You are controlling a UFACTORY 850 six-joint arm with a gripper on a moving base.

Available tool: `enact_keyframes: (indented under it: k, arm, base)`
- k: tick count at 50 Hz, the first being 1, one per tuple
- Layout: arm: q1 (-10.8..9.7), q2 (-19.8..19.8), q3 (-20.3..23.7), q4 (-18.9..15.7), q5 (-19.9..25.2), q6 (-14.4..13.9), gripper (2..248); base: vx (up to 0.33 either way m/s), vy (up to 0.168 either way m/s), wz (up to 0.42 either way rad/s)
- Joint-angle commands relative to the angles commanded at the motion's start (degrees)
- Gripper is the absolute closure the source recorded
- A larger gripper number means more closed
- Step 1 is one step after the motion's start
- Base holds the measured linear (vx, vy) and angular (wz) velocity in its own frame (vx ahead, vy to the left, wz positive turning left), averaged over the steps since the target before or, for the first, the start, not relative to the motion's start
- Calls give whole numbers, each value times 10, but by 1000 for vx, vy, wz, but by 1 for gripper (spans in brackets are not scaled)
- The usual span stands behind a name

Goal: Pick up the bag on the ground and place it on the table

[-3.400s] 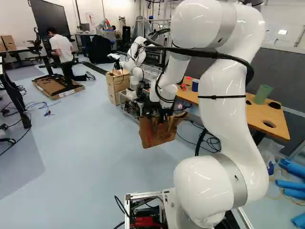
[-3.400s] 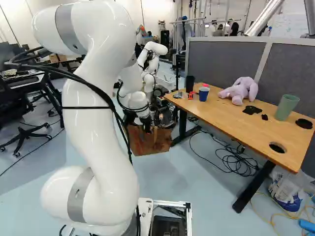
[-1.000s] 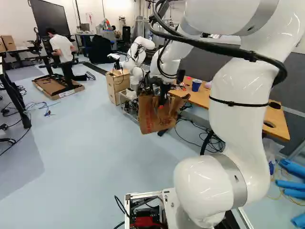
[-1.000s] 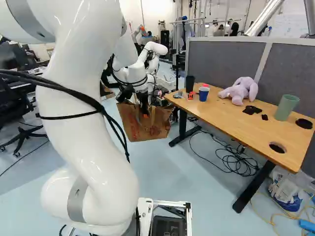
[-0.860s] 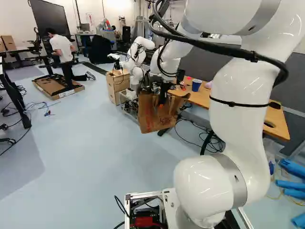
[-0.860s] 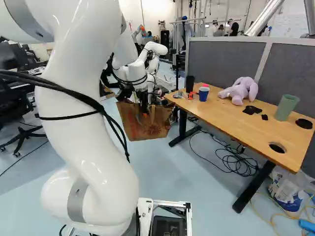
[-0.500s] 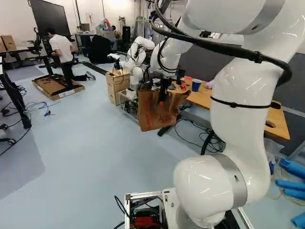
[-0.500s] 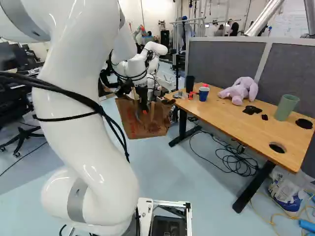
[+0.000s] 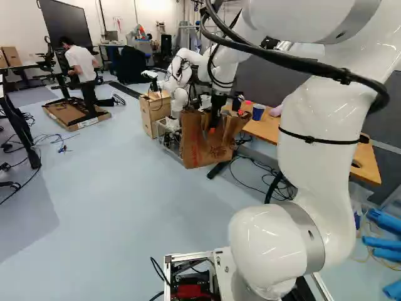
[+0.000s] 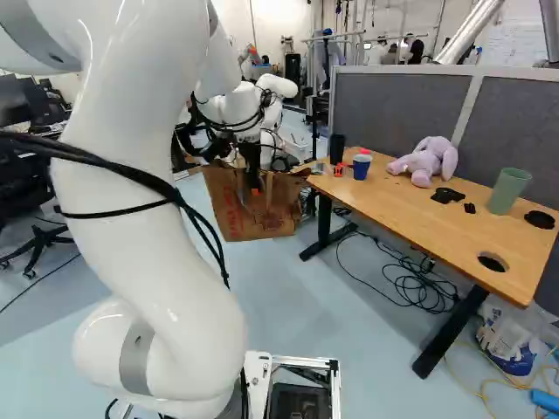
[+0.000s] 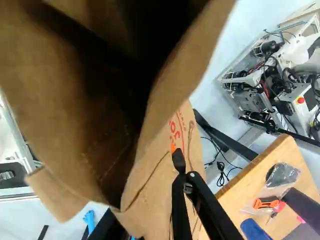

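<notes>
The fingers [image 9: 212, 131] are closed on the wall of a creased, matte brown bag [image 10: 258, 223], red print on its side, its broad mouth gaping darkly in the wrist view. It hangs lower than the smooth wood-grained counter [image 10: 397, 202], just beyond its far end. On the counter sit a soft, rounded lilac plush toy [image 10: 428, 163], a blue cup [image 10: 361, 168] and a slightly flared green tumbler [image 10: 508, 191].

Wood tbl [image 10: 406, 202] w/ blk cup [image 10: 337, 150], blue cup [image 10: 361, 168], orange tool [image 11: 266, 203], lilac plush [image 10: 425, 163], green cup [image 10: 508, 191] & blk flat bits [image 10: 447, 195].
</notes>
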Motion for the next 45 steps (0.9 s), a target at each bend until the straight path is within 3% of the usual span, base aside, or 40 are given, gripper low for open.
enact_keyframes:
  k: [45]
  arm:
    - [-1,12,-72,0,-126,0,232]
  base:
    - [0,0,0]
